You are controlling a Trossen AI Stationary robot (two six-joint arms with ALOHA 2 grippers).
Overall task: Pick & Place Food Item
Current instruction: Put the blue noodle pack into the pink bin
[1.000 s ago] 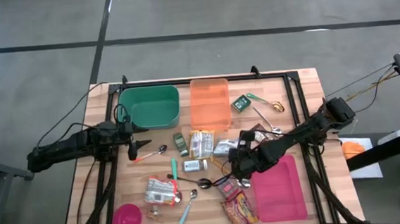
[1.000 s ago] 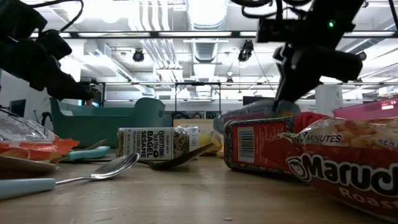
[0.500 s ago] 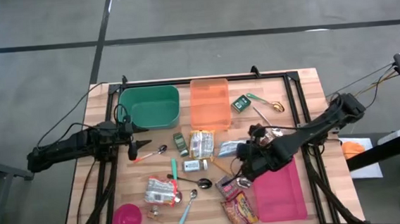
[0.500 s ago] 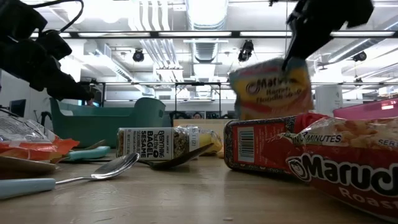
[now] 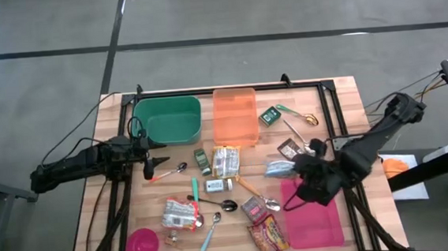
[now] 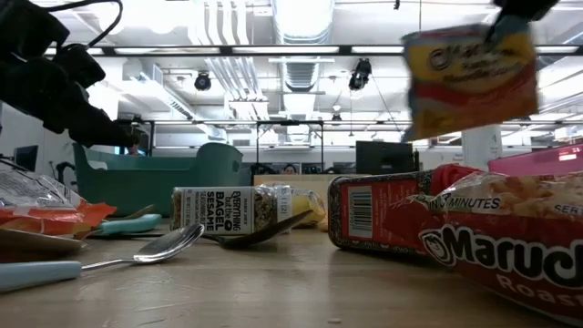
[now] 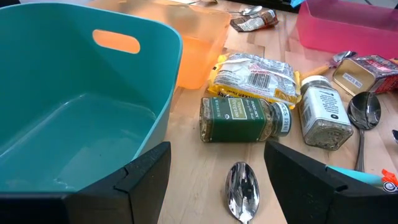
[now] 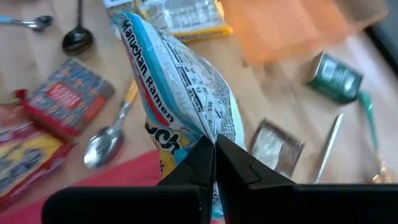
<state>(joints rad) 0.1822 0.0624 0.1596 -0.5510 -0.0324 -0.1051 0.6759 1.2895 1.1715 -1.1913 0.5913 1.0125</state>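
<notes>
Right gripper [image 8: 214, 163] clamped tight on the top edge of a Maruchan ramen packet [image 8: 180, 99], packet hanging below the closed fingertips, clear of the table. From above, packet [image 5: 279, 167] held just past the far-left corner of the pink tray [image 5: 319, 220], above the wooden table [image 5: 341, 101]. From table level, same packet [image 6: 471, 80] aloft, yellow and red, partial lettering legible as "Maru…".

Left gripper [image 5: 149, 158] parked beside the teal bin [image 5: 170, 121], fingers spread apart, nothing between them; a spoon [image 7: 242, 188] lying on the table ahead of it.

Legible markings elsewhere: "EVERYTHING BUT THE BAGEL SESAME" on a seasoning jar [image 6: 221, 211] lying on its side; "MINUTES" and "Maruch…" on a second ramen packet [image 6: 474, 239] flat on the table in the foreground. Green-labelled spice jar [image 7: 245, 118] on its side near the orange bin [image 5: 235, 115]; label not readable.
</notes>
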